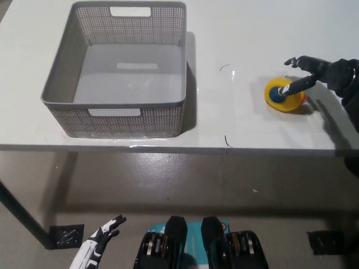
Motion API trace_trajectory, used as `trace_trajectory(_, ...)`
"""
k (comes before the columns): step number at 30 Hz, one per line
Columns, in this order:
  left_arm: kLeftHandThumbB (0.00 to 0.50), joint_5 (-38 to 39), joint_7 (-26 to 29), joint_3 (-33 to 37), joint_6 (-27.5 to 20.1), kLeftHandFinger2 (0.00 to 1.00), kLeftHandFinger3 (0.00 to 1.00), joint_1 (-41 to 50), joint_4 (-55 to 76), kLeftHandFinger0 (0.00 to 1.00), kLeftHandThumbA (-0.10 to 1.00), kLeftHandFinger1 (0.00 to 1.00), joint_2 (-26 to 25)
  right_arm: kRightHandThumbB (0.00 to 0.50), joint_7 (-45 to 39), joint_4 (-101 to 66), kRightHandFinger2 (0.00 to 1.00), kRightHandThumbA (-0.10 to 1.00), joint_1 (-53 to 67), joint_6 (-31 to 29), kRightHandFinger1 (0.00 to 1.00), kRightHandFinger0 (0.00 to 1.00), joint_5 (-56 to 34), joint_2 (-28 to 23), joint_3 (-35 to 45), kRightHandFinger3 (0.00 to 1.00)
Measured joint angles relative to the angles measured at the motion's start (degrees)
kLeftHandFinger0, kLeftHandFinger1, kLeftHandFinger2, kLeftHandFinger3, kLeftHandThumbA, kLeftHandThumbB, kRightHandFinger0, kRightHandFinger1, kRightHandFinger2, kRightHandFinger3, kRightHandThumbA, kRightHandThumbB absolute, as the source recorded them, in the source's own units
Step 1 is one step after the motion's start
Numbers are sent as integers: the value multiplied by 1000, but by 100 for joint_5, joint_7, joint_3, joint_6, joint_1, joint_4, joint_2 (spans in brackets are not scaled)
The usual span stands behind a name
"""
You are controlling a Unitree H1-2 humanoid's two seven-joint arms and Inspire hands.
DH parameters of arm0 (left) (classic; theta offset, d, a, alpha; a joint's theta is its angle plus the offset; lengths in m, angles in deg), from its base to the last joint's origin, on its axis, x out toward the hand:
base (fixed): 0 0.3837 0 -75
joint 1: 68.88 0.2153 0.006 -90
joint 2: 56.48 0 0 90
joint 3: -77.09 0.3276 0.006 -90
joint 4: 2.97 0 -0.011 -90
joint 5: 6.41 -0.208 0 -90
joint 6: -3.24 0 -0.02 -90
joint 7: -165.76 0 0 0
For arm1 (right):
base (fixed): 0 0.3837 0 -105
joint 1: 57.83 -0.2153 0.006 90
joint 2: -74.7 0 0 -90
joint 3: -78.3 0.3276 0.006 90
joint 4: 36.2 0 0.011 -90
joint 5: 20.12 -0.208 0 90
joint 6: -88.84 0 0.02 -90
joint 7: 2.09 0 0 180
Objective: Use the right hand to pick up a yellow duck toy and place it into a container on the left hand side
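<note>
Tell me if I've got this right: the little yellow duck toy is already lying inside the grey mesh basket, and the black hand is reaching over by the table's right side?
Not quite. The head view shows the grey mesh basket holding nothing; the yellow duck toy sits on the white table, far to its right. The black right hand is indeed there, fingers spread at the duck. The white left hand rests low.

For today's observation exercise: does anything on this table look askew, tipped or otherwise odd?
Yes. The yellow duck toy at the table's right seems tipped, a blue round patch facing up, under the right hand. The grey basket sits square.
</note>
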Motion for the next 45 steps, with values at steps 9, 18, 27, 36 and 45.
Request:
trace_trajectory(9,398,-29,0,-1,7,1000,1000,-23,13,1000,1000,1000,-4,469,50,188,1000,796,56,-33,1000,1000,-19,1,29,1000)
trace_trajectory(18,381,-55,-4,1,12,1000,1000,-144,14,1000,1000,1000,-49,491,114,295,1000,792,250,-52,1000,1000,-49,-12,81,1000)
trace_trajectory(27,367,-104,-30,17,69,1000,1000,-272,45,1000,1000,1000,-83,461,147,329,1000,765,308,-76,1000,1000,-152,-74,218,1000)
trace_trajectory(36,358,-115,-60,61,158,1000,1000,-334,65,1000,1000,1000,-93,485,195,336,1000,796,346,-134,1000,1000,-201,-111,272,1000)
trace_trajectory(45,326,-134,-108,66,187,1000,1000,-397,102,1000,1000,1000,-120,469,207,337,1000,812,345,-185,1000,1000,-229,-109,281,1000)
